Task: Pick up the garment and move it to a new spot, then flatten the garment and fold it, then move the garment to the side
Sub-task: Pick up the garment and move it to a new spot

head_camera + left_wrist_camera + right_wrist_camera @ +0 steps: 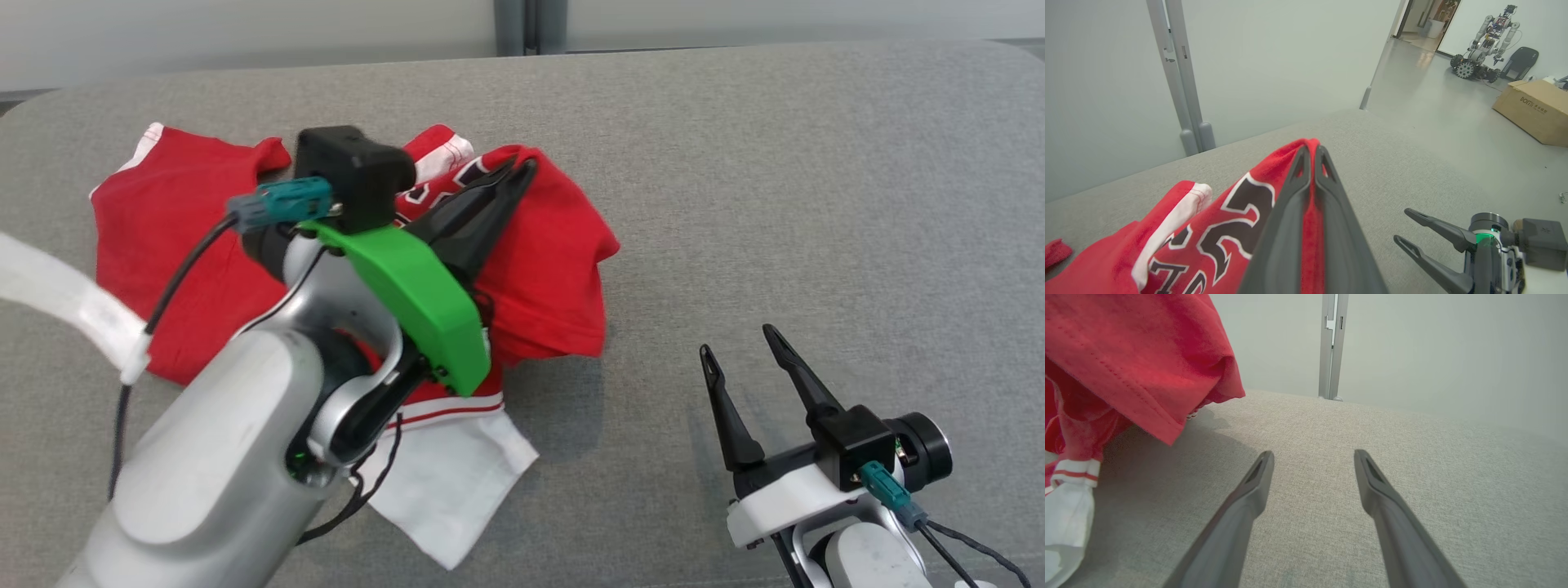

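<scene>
The garment [547,269] is a red jersey with white trim and dark lettering, crumpled on the grey table's left half. My left gripper [516,173] is shut on a fold of it, and the pinched cloth rises off the surface. In the left wrist view the two fingertips of the left gripper [1311,152] clamp red fabric of the garment [1208,237]. My right gripper [741,343] stands open at the lower right, apart from the cloth. Between the open right gripper [1312,456] fingers lies bare grey surface, with the garment [1135,355] hanging at the upper left.
The grey fabric-covered table [816,204] stretches wide to the right of the jersey. Beyond its far edge stands a pale wall with a grey post [1180,77]. Off the table's right are a cardboard box [1535,108] and another robot [1486,41] on the floor.
</scene>
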Motion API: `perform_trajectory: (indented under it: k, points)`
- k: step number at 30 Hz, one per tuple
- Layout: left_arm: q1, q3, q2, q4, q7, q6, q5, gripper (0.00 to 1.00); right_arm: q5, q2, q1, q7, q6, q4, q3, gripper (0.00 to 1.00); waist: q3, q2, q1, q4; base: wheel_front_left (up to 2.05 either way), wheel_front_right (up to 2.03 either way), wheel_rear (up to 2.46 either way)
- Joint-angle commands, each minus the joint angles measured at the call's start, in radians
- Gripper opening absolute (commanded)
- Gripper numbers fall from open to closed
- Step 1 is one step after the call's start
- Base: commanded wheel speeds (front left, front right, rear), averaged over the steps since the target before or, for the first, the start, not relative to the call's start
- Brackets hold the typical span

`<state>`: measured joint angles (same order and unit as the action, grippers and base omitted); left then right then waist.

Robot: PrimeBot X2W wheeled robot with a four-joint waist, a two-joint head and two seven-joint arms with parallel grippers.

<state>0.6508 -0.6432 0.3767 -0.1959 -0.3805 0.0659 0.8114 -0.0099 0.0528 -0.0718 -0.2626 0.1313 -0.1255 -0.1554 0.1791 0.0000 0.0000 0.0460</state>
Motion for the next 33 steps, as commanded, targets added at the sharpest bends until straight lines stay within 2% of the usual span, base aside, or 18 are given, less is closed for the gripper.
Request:
perform_trajectory:
  k: [1, 3, 5, 11, 19, 23, 29, 33]
  points:
    - [0.048, -0.023, -0.044, 0.032, 0.001, -0.013, -0.015, 0.0, 0.007, 0.0, -0.018, -0.004, -0.001, 0.001, -0.004, 1.0, 0.015, 0.0, 0.0, -0.063, 0.0, 0.0, 0.0]
    - [0.092, -0.053, -0.094, 0.081, 0.005, -0.021, -0.033, 0.0, 0.009, -0.001, -0.025, -0.004, -0.001, 0.001, -0.008, 1.0, 0.023, 0.0, 0.0, -0.092, 0.0, 0.0, 0.0]
    - [0.149, -0.096, -0.168, 0.153, 0.011, -0.037, -0.048, 0.0, 0.016, -0.001, -0.037, -0.004, -0.001, -0.003, -0.013, 1.0, 0.034, 0.0, 0.0, -0.135, 0.0, 0.0, 0.0]
    - [0.249, -0.139, -0.286, 0.259, 0.038, -0.061, -0.051, 0.0, 0.052, -0.002, -0.05, -0.004, -0.001, 0.003, -0.023, 1.0, 0.067, 0.0, 0.0, -0.216, 0.0, 0.0, 0.0]
    - [0.346, -0.195, -0.321, 0.37, 0.117, -0.048, -0.063, 0.0, 0.096, -0.002, -0.066, -0.004, -0.001, 0.01, -0.039, 1.0, 0.116, 0.0, 0.0, -0.294, 0.0, 0.0, 0.0]
    - [0.326, -0.228, -0.324, 0.477, 0.18, -0.043, -0.047, 0.0, 0.115, -0.002, -0.079, -0.004, -0.001, 0.013, -0.044, 1.0, 0.138, 0.0, 0.0, -0.321, 0.0, 0.0, 0.0]
    - [0.255, -0.292, -0.305, 0.683, 0.22, -0.065, -0.066, 0.0, 0.125, -0.002, -0.078, -0.004, -0.001, 0.015, -0.04, 1.0, 0.15, 0.0, 0.0, -0.323, 0.0, 0.0, 0.0]
    - [0.213, -0.312, -0.299, 0.769, 0.251, -0.082, -0.07, 0.0, 0.116, -0.002, -0.072, -0.004, -0.001, 0.01, -0.027, 1.0, 0.141, 0.0, 0.0, -0.301, 0.0, 0.0, 0.0]
